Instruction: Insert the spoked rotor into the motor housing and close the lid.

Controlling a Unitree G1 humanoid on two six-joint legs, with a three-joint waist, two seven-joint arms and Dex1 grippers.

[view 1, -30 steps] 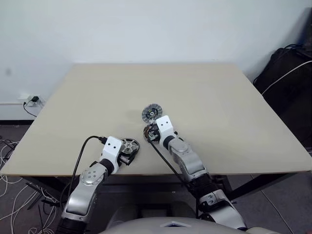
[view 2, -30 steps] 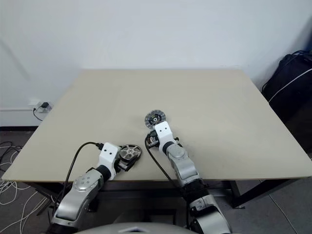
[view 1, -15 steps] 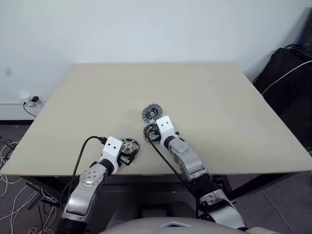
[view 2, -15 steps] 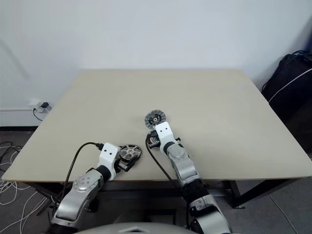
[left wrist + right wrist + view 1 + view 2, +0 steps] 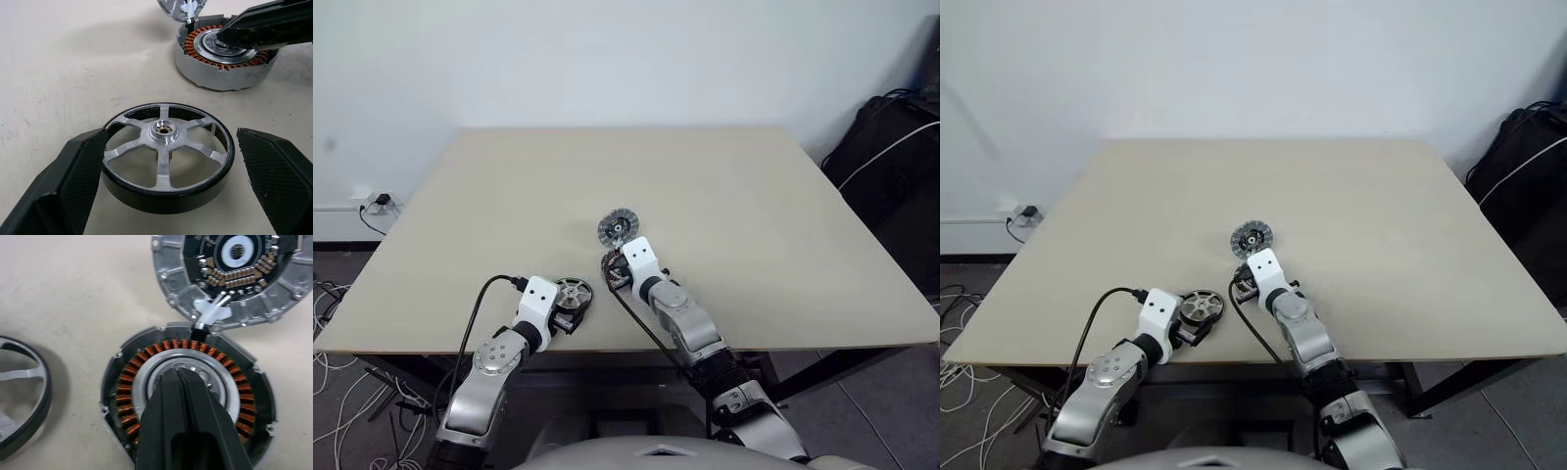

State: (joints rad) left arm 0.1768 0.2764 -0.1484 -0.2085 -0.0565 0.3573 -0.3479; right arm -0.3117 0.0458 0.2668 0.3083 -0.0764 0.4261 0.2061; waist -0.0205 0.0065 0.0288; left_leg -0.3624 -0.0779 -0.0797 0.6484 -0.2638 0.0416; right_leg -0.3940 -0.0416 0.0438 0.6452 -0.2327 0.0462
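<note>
The spoked rotor [image 5: 166,156], silver with a dark rim, lies flat on the table near its front edge. My left gripper [image 5: 168,142] is open, one finger on each side of the rotor and neither touching it. To its right sits the motor housing [image 5: 146,362] with its ring of copper windings. My right gripper [image 5: 178,374] is shut, and its tips rest on the housing's silver centre. The lid [image 5: 171,293] lies just beyond the housing with its ribbed inner face up. A small white piece joins it to the housing rim. From the head I see the rotor [image 5: 574,292], the housing [image 5: 610,262] and the lid [image 5: 618,227].
The beige table [image 5: 724,196] stretches wide behind and beside the parts, and its front edge runs just below the rotor. A black bag [image 5: 891,147] stands off the table's right side. On the floor at the left lie cables [image 5: 333,392] by a wall socket.
</note>
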